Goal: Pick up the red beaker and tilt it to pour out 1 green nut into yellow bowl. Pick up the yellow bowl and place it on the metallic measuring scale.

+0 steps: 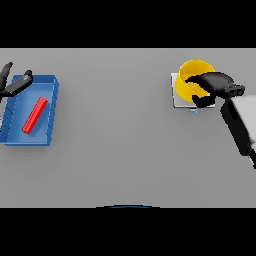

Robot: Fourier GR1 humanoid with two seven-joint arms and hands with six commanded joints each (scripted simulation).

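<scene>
- Yellow bowl (192, 75): stands on the metallic measuring scale (176, 95), near the far right corner of the grey surface (120, 150); the scale's pale plate shows at the bowl's left and near sides.
- My right hand (216, 84): reaches in from the right edge and lies over the bowl's right rim. My fingers (192, 80) curl across the rim and down into the bowl, so they are closed on the yellow bowl.
- My left hand (14, 85): at the far left edge of the surface, over the far left corner of the blue tray (50, 87). Its fingers are spread and relaxed, holding nothing.
- Red beaker (35, 115): lies on its side inside the blue tray, slanted from near left to far right, well apart from my left fingers.
- Green nut: I cannot see one, neither in the bowl nor in the tray.
- Open room: the whole middle of the surface between tray and scale, and the near edge, carry nothing.
</scene>
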